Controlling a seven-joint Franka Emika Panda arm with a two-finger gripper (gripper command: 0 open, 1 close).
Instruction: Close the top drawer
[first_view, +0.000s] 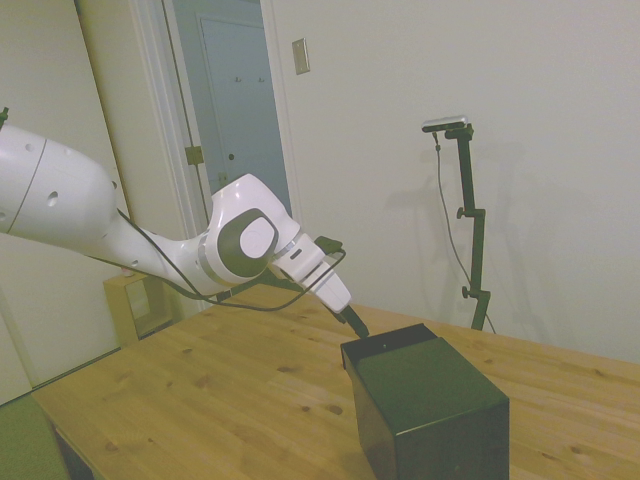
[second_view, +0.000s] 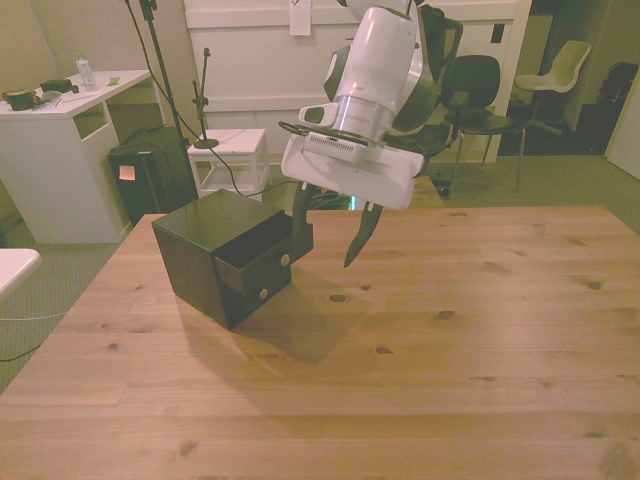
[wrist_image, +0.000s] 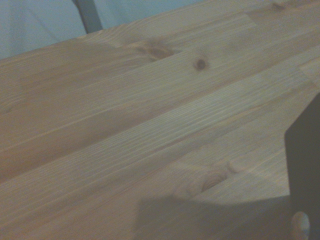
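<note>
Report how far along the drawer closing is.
Done: the gripper has been brought to the cabinet, fingers open, one finger against the top drawer front. In hand: the push itself; the top drawer juts out of the cabinet face, clearly ajar in the front view. Left: sliding it in until flush with the drawer below, then backing off.

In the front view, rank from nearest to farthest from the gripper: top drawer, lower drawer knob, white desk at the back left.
1. top drawer, pulled out, beside the gripper on the front view's left.
2. lower drawer knob, just below it.
3. white desk, far back left, off the table.
</note>
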